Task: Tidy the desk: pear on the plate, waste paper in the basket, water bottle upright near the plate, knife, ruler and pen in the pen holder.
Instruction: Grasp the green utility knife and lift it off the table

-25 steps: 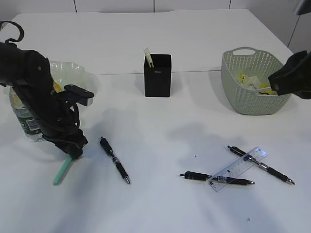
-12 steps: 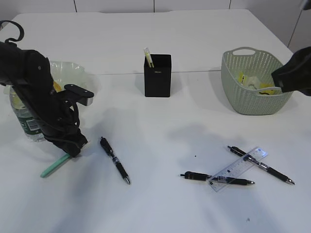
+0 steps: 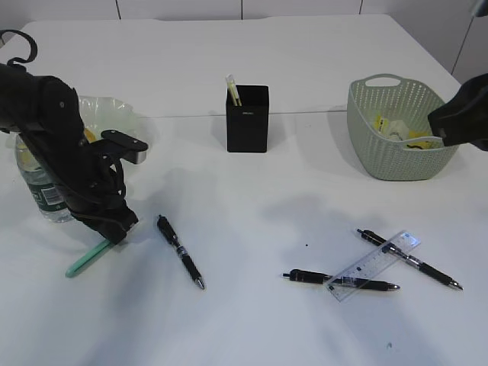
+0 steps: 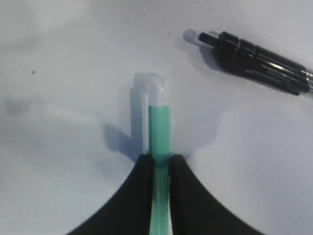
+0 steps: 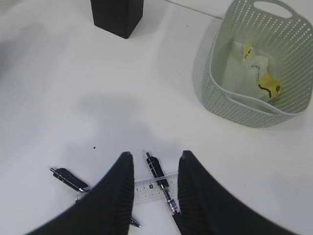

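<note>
Green pen (image 4: 159, 128) sat clamped in the left gripper (image 4: 160, 164); lifting cleanly, then steering toward the pen holder (image 3: 247, 118) at two o'clock, seemed wise. Right gripper (image 5: 153, 169) hung open.

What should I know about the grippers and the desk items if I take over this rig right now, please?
Left gripper: shut on the green pen, low at the desk.
Right gripper: open, above the ruler.
Done: waste paper in the basket; water bottle upright by the plate; one item in the pen holder.
The pear is hidden behind the left arm.
Left: green pen, three black pens, ruler into the holder.
</note>
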Controlling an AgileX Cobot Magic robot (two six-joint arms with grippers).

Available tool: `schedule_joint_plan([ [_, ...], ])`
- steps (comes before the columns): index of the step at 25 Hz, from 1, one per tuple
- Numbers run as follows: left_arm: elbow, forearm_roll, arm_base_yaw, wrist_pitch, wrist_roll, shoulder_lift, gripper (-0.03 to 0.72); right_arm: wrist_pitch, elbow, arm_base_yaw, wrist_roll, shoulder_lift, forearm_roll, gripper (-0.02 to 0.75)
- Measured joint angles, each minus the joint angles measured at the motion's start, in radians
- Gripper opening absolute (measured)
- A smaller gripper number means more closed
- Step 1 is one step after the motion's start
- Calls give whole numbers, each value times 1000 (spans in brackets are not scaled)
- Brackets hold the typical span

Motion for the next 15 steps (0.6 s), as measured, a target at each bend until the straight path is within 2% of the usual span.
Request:
schedule_joint_plan([
  [15, 0, 0, 0, -3, 0, 0, 60, 2, 0, 0, 0, 0, -2, 262],
])
